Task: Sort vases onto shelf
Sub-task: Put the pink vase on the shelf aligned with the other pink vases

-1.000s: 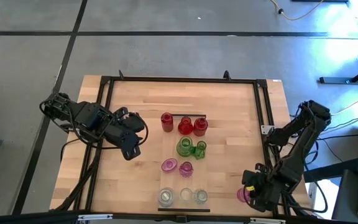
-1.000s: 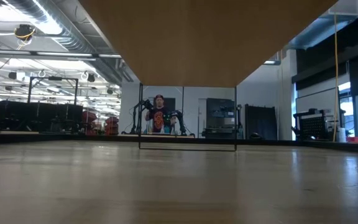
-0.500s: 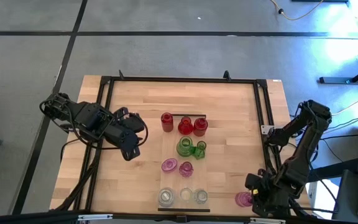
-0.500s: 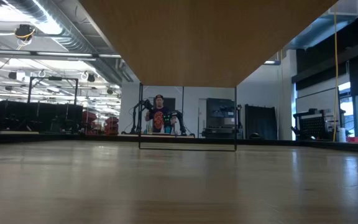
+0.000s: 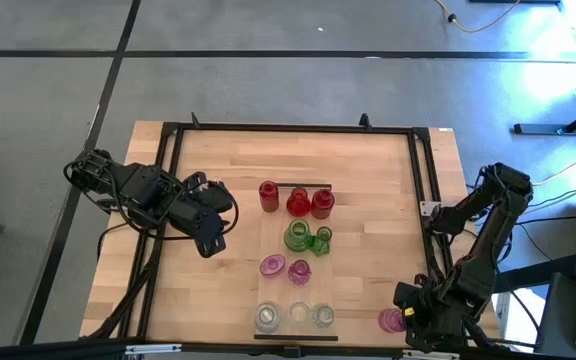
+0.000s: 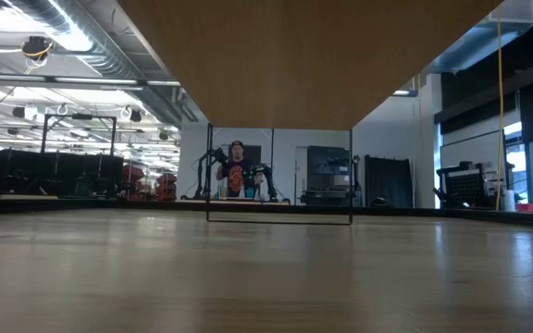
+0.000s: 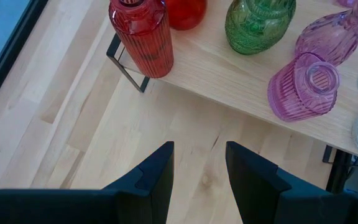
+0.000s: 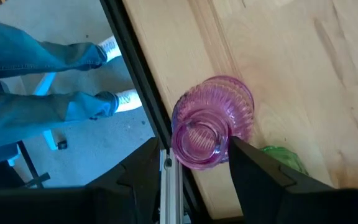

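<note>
High view: my right gripper [image 5: 413, 318] at near right table corner, beside pink vase [image 5: 392, 320] standing on tabletop, off shelf [image 5: 278, 268]. Right wrist view — fingers [image 8: 263, 171] spread, straddling vase [image 8: 211, 122], not clamped; green glass [image 8: 283, 157] just beyond it; person's legs [image 8: 48, 81] past table edge. Left gripper [image 5: 211, 240] waits left of shelf, fingers [image 7: 151, 177] parted, empty. Shelf holds red [image 5: 297, 203], green [image 5: 296, 236], two pink [image 5: 272, 266], clear vases [image 5: 267, 317] — rows by colour.

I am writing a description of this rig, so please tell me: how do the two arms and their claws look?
Both arms are dark, nearly black, jointed, with black cables trailing beside them. The left claw and right claw each have two flat, matte black fingers with angular stepped edges. A small yellow marking is visible near the right claw.
</note>
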